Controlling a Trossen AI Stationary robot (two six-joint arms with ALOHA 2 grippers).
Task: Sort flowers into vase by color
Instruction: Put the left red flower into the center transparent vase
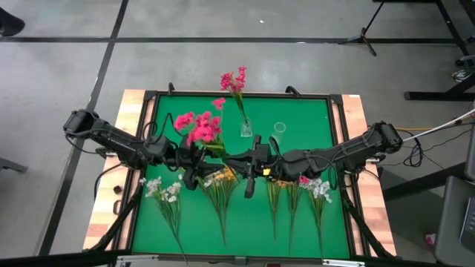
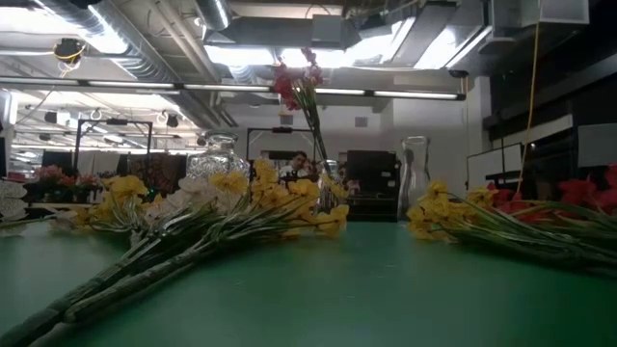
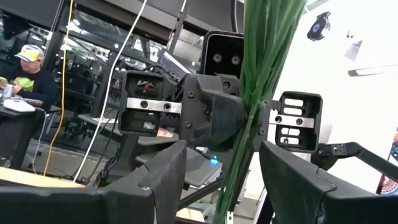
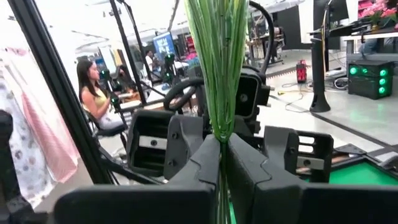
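Two pincers meet above the worktop [image 1: 297, 126]: the right pincer [image 4: 222, 171] pinches the pink flowers' stems [image 4: 217, 68], long axis upright between its fingers, while the left pincer [image 3: 222, 180] stands spread around them, blossoms [image 1: 199, 127] on its side.

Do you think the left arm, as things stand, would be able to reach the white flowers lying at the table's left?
Probably yes: the left gripper stands open around the pink flowers' stems, with bare mat between it and the white flowers.

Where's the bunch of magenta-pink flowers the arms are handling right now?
In the high view, the bunch of magenta-pink flowers is raised over the green table's left-centre; the right gripper clamps its green stems, beside the open left gripper.
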